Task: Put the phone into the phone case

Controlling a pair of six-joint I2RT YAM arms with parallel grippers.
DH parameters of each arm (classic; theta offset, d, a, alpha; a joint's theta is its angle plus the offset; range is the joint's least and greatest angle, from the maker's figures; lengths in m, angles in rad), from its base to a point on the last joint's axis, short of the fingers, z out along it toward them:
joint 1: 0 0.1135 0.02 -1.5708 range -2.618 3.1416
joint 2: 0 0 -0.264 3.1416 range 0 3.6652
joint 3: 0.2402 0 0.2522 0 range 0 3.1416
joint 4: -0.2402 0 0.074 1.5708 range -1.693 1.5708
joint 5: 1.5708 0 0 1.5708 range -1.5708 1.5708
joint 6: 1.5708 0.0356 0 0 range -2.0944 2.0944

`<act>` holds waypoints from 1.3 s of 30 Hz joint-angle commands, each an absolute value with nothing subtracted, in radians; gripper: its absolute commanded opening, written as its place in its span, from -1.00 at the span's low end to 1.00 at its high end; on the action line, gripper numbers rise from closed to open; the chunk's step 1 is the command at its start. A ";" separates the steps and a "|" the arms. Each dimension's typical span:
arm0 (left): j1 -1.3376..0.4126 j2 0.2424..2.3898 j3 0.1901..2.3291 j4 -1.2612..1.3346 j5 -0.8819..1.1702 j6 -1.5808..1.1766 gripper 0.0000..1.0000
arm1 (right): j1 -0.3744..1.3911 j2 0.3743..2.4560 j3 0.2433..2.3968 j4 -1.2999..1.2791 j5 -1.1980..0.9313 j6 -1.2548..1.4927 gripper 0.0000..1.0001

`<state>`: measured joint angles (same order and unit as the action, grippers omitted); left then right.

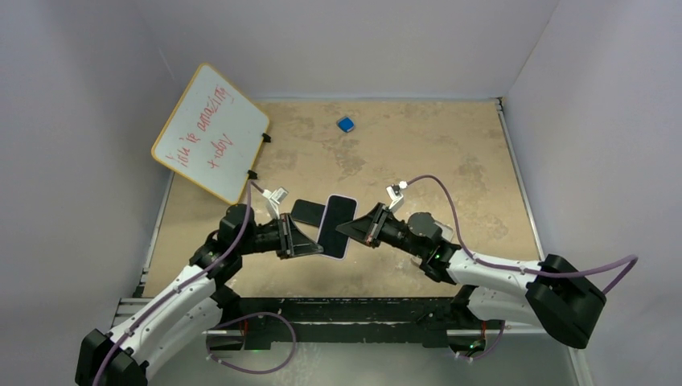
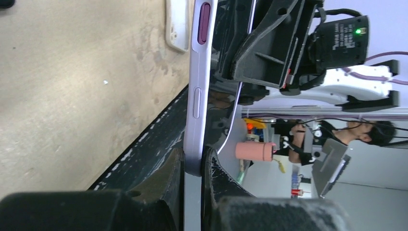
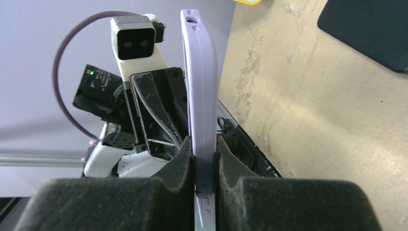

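White walls close in a mottled tan surface (image 1: 434,161). From the top camera, a whiteboard (image 1: 211,145) leans at the far left. Its red handwriting seems to read "You're amazing today", though the second line is loose. A small blue object (image 1: 346,124) sits at the far middle.

At the centre both arms meet on the lavender phone case (image 1: 336,227), which appears lifted with the phone's dark screen up. The left hand (image 1: 312,246) is clamped on its near-left edge and the right hand (image 1: 355,231) on its right edge. Just left of the case, partly under it, a dark slab lies flat on the surface; I take it for another item (image 1: 304,211). The case is picked up and steadied, and the phone is already in it, at least mostly seated.

In the left wrist view, the left fingers pinch the case rim tight near a corner. A purple side button (image 2: 204,23) shows further along that rim. The white print on the other arm's black module (image 2: 337,38) is too small to read.

In the right wrist view, the right pads squeeze the case, seen edge-on. It bows slightly, with the phone inside. The other dark slab lies at the far right. No brand shows on either.
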<state>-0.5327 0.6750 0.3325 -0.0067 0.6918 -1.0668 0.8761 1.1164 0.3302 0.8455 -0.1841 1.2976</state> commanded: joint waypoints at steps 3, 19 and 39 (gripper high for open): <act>-0.538 0.736 0.437 -0.224 0.571 -0.867 -1.00 | 0.879 1.095 0.342 0.924 -0.146 1.326 -1.00; -0.538 0.750 0.439 -0.203 0.578 -0.889 -1.00 | 0.873 1.113 0.367 0.894 -0.161 1.293 -1.00; -0.537 0.793 0.839 -0.627 0.221 -0.423 0.74 | 0.706 1.225 0.610 0.218 -0.198 0.817 -1.00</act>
